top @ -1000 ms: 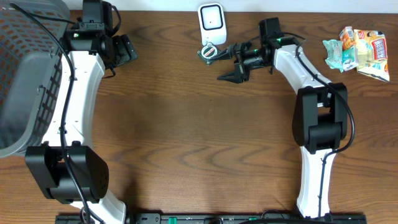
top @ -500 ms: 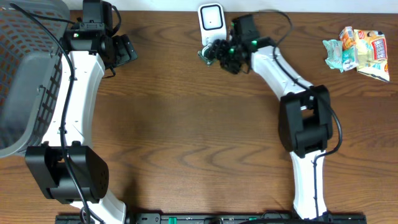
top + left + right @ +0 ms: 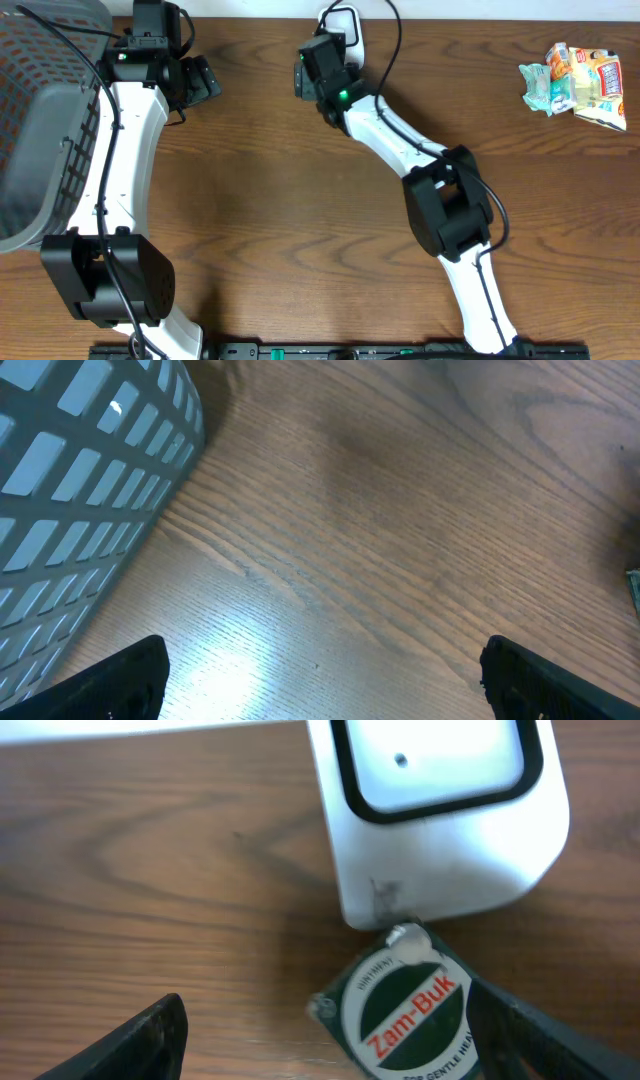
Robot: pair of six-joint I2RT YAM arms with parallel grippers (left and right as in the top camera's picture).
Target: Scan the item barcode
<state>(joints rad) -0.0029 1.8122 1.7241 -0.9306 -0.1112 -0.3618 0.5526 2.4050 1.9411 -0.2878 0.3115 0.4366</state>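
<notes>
Dark brown wood grain runs across the whole surface (image 3: 270, 220). At its far edge, about midway across, sits a white barcode scanner (image 3: 440, 830) with a black-rimmed window. A small green Zam-Buk ointment tin (image 3: 405, 1010) lies flat on the wood on the near side of the scanner, printed lid up, its far edge against the scanner's near end. The right arm (image 3: 400, 150) stretches from the near side to this spot with its wrist directly above the tin, so the overhead view hides the tin. The right fingers (image 3: 150, 1040) stand apart. One is well to the left of the tin and the other lies close along its right side; whether that one touches it cannot be told. The tin is not clamped. At the far left, the left arm (image 3: 130, 110) hangs beside a grey slotted basket (image 3: 40, 130), and the left fingers (image 3: 120, 680) are spread wide over bare wood. Crumpled snack packets (image 3: 575, 80) lie at the far right, well apart from the scanner.
</notes>
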